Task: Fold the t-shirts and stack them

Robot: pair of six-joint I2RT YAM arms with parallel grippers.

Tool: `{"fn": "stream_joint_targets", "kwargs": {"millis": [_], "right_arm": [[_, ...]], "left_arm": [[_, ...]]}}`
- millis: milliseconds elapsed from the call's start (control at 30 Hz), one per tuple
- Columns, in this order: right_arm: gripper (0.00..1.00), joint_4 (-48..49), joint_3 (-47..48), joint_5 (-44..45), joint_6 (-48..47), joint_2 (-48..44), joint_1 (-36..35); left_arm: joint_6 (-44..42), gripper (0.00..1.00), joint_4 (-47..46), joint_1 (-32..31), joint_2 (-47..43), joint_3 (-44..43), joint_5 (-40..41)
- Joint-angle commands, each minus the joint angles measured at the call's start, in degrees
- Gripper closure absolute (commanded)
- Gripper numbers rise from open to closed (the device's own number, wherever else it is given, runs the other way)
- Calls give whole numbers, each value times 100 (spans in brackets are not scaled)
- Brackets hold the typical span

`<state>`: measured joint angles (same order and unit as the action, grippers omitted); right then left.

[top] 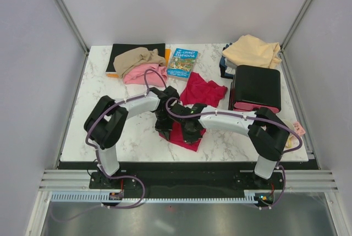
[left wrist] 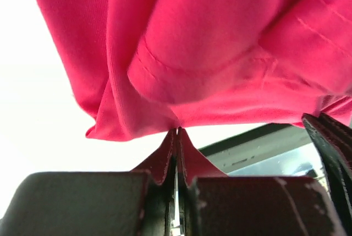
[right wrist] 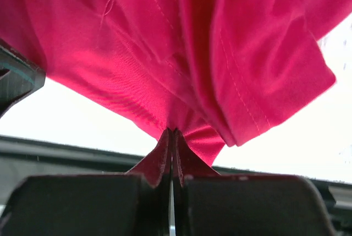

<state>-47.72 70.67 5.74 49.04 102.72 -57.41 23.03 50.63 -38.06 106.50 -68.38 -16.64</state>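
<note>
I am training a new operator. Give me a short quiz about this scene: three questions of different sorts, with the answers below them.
1. True or false: the left gripper and the right gripper are both shut on the crimson red t-shirt.
2. In which corner of the table, seen from the arms' side, does the pale peach-cream t-shirt lie?
3. Which t-shirt touches the pink t-shirt?
A. the tan-brown t-shirt
B. the pale peach-cream t-shirt
C. the crimson red t-shirt

Key: 1 true; 2 the far right corner; 3 A.
</note>
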Motion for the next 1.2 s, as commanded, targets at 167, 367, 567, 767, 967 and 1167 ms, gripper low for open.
{"fn": "stream_joint_targets", "kwargs": {"millis": [167, 367, 567, 767, 967, 1167], "right_arm": [[100, -387, -738, 85, 589, -981, -306], [98, -431, -1389, 112, 739, -1438, -306], [68, -562, -1101, 524, 520, -1983, -306], [52, -870, -687, 1227, 274, -2599, -289], [50, -1020, -800, 1377, 62, -2431, -227], [41, -388, -1714, 1483, -105, -3046, -78]], "left_arm": [[123, 98, 167, -859, -446, 281, -304], [360, 98, 87, -1361, -349, 237, -296], [589, 87, 227, -1406, -638, -96, 108], [615, 76, 544, -1397, -1017, -720, 566], [808, 74, 597, -1397, -956, -1002, 540], [888, 75, 606, -1406, -964, -958, 653]]}}
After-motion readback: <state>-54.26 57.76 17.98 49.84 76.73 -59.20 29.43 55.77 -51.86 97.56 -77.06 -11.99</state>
